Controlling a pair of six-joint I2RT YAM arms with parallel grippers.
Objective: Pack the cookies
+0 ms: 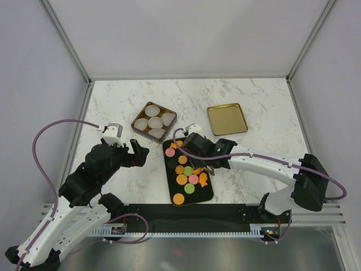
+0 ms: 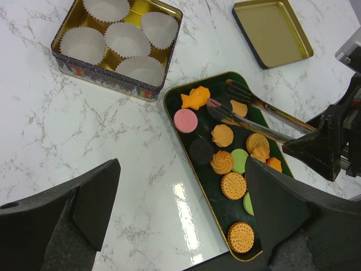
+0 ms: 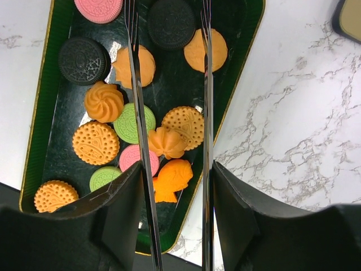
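While above cookies [image 3: 96,144], tongs [image 3: 206,84] apart

From overhead, the white marble-look table [image 1: 113,107] had a long dark rectangular tray [image 1: 202,193] near the middle. It was loaded with small flat cookies [image 1: 181,179] in orange, pink and green, including an orange fish-shaped one by the right edge. Just beside the tray's far end sat a square patterned tin [image 1: 137,127] holding five white paper cups [image 1: 153,121]. A shallow gold metal lid [image 1: 227,118] lay off to the right, well apart from both. The right gripper [image 1: 207,169] hung over the tray's right side clamping thin metal tongs [image 1: 196,166], mostly hidden under the arm. The left gripper [image 1: 138,151] hovered left of the tray, jaws apart, holding nothing.
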